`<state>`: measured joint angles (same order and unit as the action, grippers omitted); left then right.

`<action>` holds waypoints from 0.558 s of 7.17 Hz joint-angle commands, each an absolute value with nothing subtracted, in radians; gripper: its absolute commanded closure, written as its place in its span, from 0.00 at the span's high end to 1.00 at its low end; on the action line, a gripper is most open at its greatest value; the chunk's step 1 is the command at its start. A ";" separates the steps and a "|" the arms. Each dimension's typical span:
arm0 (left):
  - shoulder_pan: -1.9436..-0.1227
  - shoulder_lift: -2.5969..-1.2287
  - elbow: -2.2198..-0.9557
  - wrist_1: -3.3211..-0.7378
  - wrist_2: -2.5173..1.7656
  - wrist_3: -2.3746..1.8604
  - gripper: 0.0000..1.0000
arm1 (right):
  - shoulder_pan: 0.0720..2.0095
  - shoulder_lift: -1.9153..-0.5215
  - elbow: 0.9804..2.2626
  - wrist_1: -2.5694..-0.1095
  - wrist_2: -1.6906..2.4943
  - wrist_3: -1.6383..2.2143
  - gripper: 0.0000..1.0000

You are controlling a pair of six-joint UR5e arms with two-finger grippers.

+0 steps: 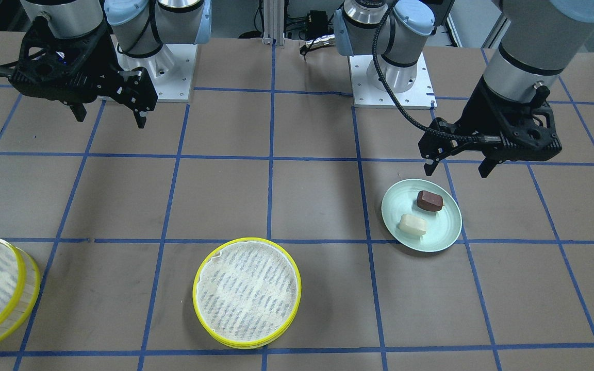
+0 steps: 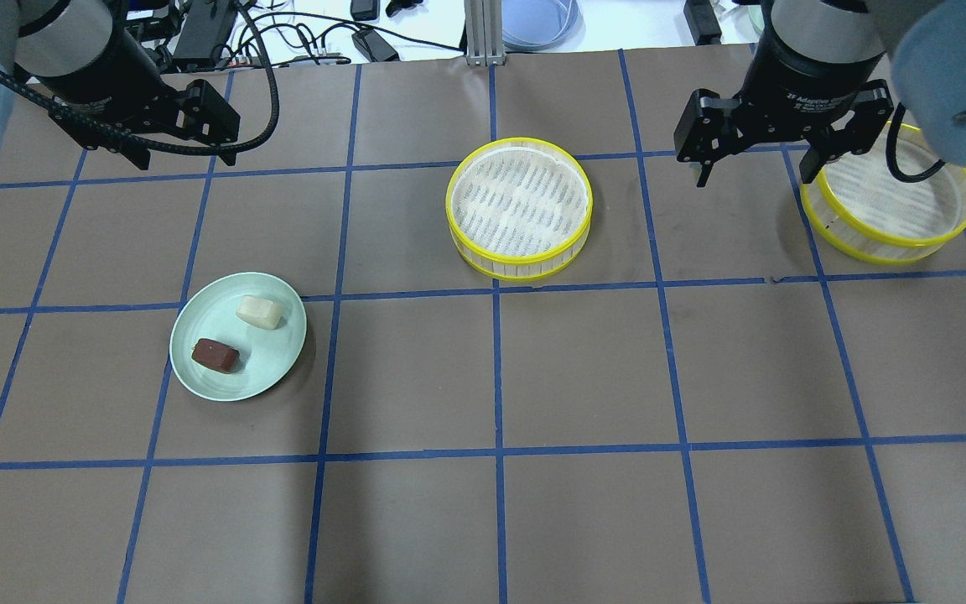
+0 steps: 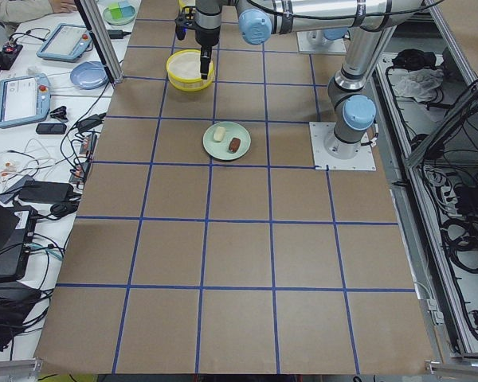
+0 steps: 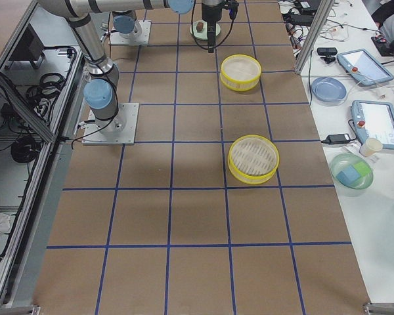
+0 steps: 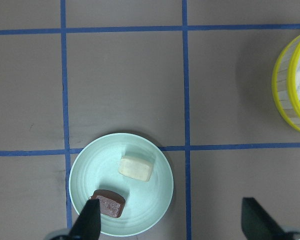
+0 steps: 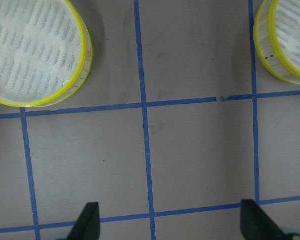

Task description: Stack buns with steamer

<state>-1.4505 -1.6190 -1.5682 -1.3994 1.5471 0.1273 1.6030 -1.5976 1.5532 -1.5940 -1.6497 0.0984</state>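
Overhead exterior shows the only writing we can read: white lettering on the body of the right gripper that begins "2F Adaptive"; the rest is too small to make out.

That gripper and its arm cover the far-left part of the right steamer tier, which sits by the table's right edge, toward the far corner. The front-facing view cuts the same tier off at its frame edge. The left wrist view shows only a sliver of the middle steamer tier, which stands near the middle of the far edge. From the exterior right view we can barely see the plate behind the far arm.

The right gripper's fingers are spread wide and hold nothing. It hangs above bare table between the two tiers.

The left gripper is likewise spread wide and empty, hanging above the table by the pale green plate without touching it.

The plate lies toward the left edge, well apart from both tiers. On it rest the cream-white bun and the reddish-brown bun, near each other but apart. Both tiers show only their white striped lining.
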 commanded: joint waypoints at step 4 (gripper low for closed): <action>-1.416 -1.626 -1.575 -1.402 1.554 0.129 1.00 | 1.608 -1.609 1.554 -1.635 -1.619 0.101 1.00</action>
<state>-1.4308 -1.6204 -1.5722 -1.4010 1.5525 0.1277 1.6063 -1.6084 1.5534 -1.6350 -1.6333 0.1015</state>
